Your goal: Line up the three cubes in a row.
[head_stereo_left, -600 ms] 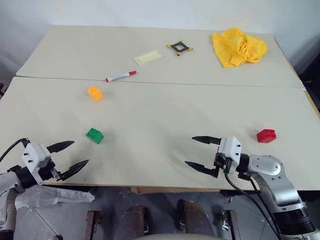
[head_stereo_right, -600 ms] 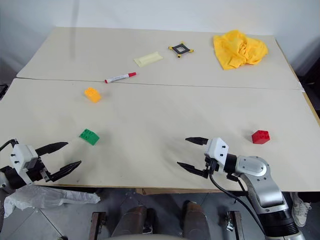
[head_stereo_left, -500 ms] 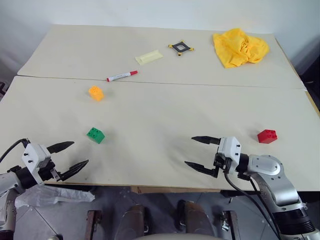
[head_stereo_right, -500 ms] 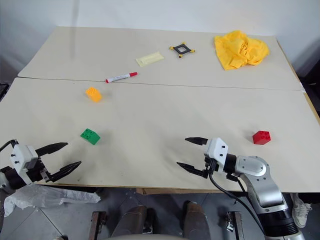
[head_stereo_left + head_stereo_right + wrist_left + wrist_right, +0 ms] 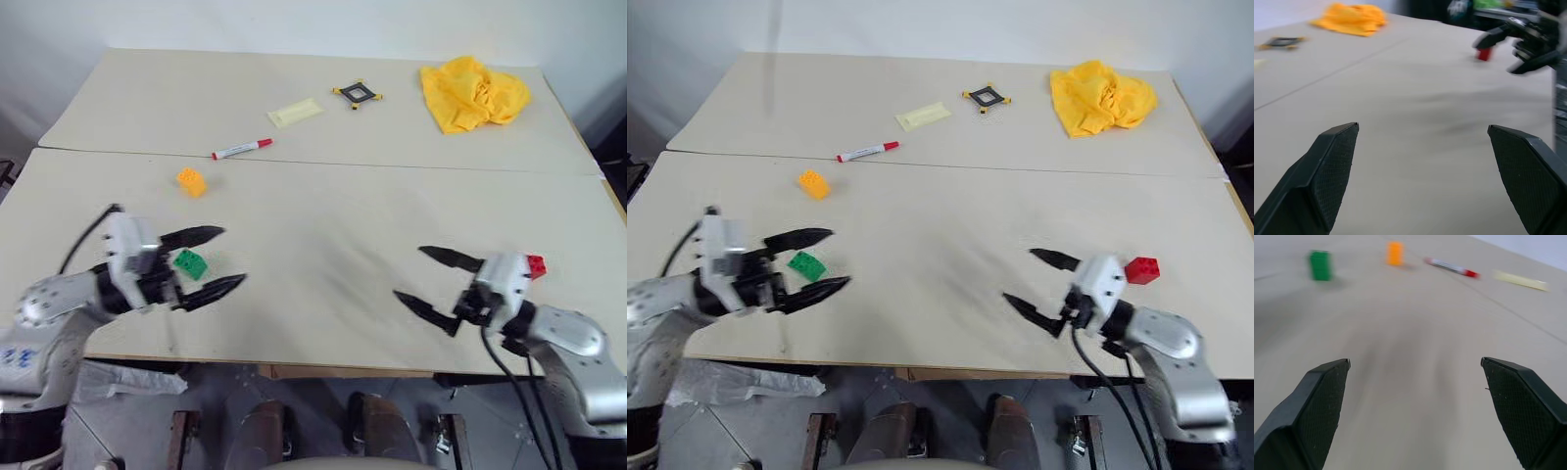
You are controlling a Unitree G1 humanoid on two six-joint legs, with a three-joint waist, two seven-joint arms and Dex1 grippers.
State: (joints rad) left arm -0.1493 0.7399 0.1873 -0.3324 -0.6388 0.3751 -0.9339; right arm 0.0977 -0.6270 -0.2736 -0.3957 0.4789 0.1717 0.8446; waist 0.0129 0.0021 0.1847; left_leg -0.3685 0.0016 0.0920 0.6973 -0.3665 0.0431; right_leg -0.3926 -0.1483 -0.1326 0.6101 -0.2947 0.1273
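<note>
Item: three cubes, none yet in a row.
- Green cube [image 5: 188, 263]: near the front edge of the surface [image 5: 323, 211], toward its left side, seen between the two fingers of my left hand [image 5: 211, 262].
- Orange-yellow cube [image 5: 191, 181]: further from the front edge than the green one, left side.
- Red cube [image 5: 535, 264]: toward the right edge, just behind my right hand [image 5: 438, 284].

Hands: both spread wide, both empty.

Step in hand, as I judge it: the approach, nothing gripped.

Next move calls for: my left hand to settle around the green cube and close on it; my right hand must turn back toward the red cube, since its fingers point away from it.
</note>
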